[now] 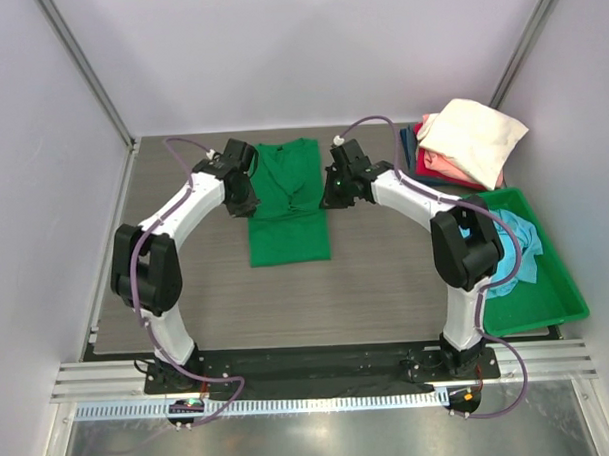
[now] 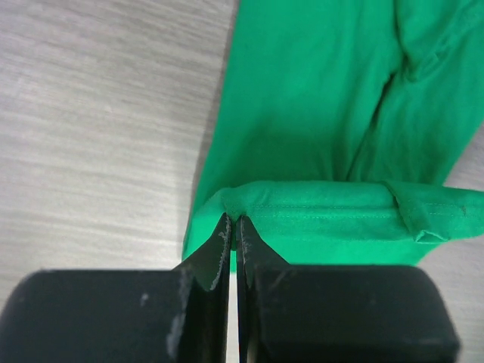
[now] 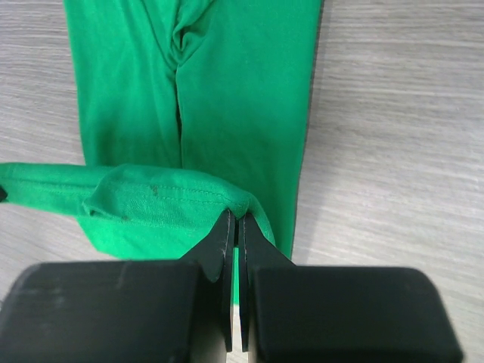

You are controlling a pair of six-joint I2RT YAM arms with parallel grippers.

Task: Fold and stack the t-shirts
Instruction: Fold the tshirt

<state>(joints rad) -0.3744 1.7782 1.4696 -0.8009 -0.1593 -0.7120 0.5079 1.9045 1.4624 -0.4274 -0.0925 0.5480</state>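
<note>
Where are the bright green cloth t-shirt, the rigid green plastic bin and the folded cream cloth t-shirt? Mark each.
bright green cloth t-shirt [image 1: 290, 229], top external view, flat lower body panel.
rigid green plastic bin [image 1: 537, 305], top external view, bare near floor.
folded cream cloth t-shirt [image 1: 473, 137], top external view, its upper face.

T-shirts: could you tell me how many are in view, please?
5. A green one on the table, pinched by the left hand and right hand; cream, pink-red and navy ones stacked far right; a light blue one in the bin. The stack may hide more.
</note>
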